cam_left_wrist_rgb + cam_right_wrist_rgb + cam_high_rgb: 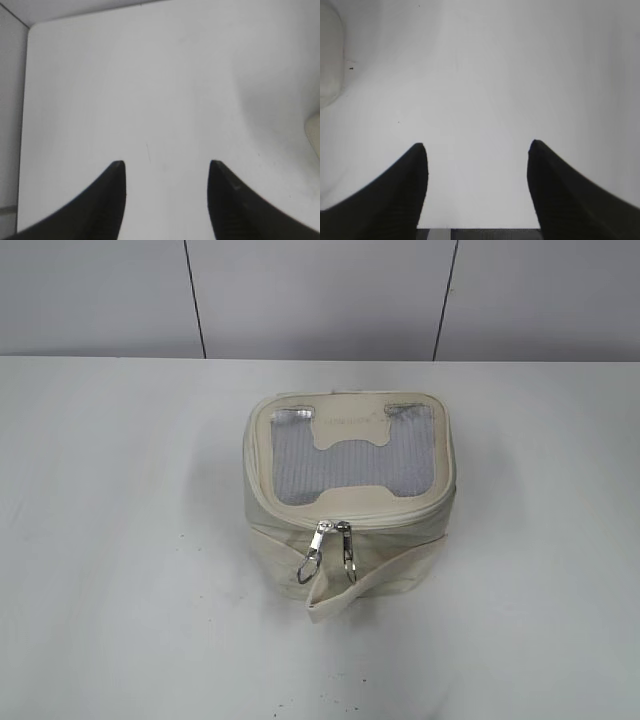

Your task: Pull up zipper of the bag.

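The cream-white bag [350, 540] stands in the middle of the table in the exterior view, its grey H-shaped mesh window [355, 460] facing up. The cream zipper [352, 517] rings the top panel. Its two silver pulls [330, 550] hang side by side at the front face. Neither arm shows in the exterior view. My left gripper [167, 162] is part open and empty over bare table; a sliver of the bag [315, 131] shows at the right edge. My right gripper [477, 145] is open and empty; a blurred part of the bag [329, 55] shows at the upper left.
The white table [120, 540] has a grey panelled wall [320, 295] behind it. The table's near edge [480, 229] shows at the bottom of the right wrist view. The table's left edge [26, 125] shows in the left wrist view.
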Motion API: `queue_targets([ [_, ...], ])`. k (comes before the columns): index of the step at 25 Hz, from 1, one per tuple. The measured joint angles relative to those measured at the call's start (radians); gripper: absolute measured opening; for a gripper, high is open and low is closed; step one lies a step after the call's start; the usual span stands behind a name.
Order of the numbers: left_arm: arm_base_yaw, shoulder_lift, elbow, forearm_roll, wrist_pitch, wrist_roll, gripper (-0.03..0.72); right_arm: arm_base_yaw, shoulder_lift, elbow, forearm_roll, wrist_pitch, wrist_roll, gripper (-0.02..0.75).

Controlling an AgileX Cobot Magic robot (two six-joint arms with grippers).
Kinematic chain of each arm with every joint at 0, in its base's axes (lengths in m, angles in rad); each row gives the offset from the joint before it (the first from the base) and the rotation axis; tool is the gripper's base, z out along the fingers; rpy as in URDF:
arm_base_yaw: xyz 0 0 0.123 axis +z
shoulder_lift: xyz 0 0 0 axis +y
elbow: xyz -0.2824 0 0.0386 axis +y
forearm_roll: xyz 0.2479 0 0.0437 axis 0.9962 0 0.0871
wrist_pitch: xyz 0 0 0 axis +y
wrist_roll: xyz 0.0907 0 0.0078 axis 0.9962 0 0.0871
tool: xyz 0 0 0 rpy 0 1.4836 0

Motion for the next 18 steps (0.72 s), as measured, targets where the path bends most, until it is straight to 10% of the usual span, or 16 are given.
queue_targets([
  [18, 0.0, -1.017, 0.858, -0.172, -0.116, 0.051, 0.403, 0.0, -0.85, 0.332, 0.081, 0.152, -0.059, 0.494],
])
